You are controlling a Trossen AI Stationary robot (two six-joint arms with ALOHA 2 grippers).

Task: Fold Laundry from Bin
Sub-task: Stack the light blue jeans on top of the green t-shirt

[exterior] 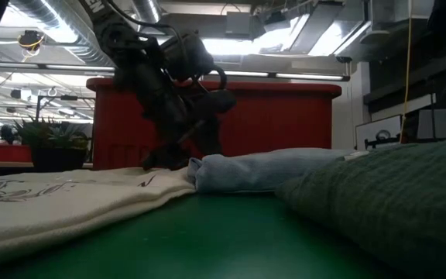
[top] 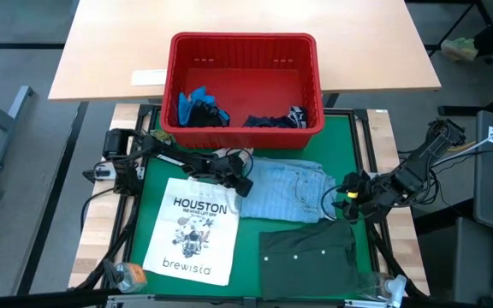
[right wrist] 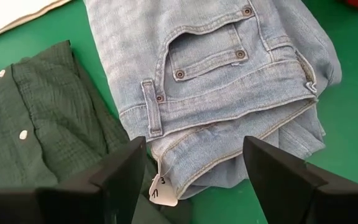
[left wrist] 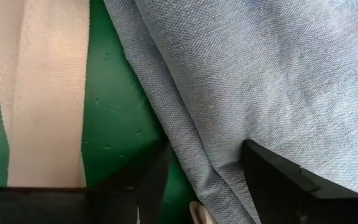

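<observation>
Both grippers partly open at opposite ends of folded light blue denim garment (top: 288, 190), nothing gripped

Long axis runs left-right on green mat (top: 251, 244); left gripper (top: 241, 182) at its left edge, right gripper (top: 349, 195) at waistband end with small numbered tag (right wrist: 162, 190); bin (top: 245, 43) behind holds more laundry; tote bag (top: 193, 229) reads "HOUSTON", "brewista"

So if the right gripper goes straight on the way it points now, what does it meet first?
Most likely the light denim garment: its waistband edge lies right between the open fingers of the right gripper. Depth is unclear.
</observation>
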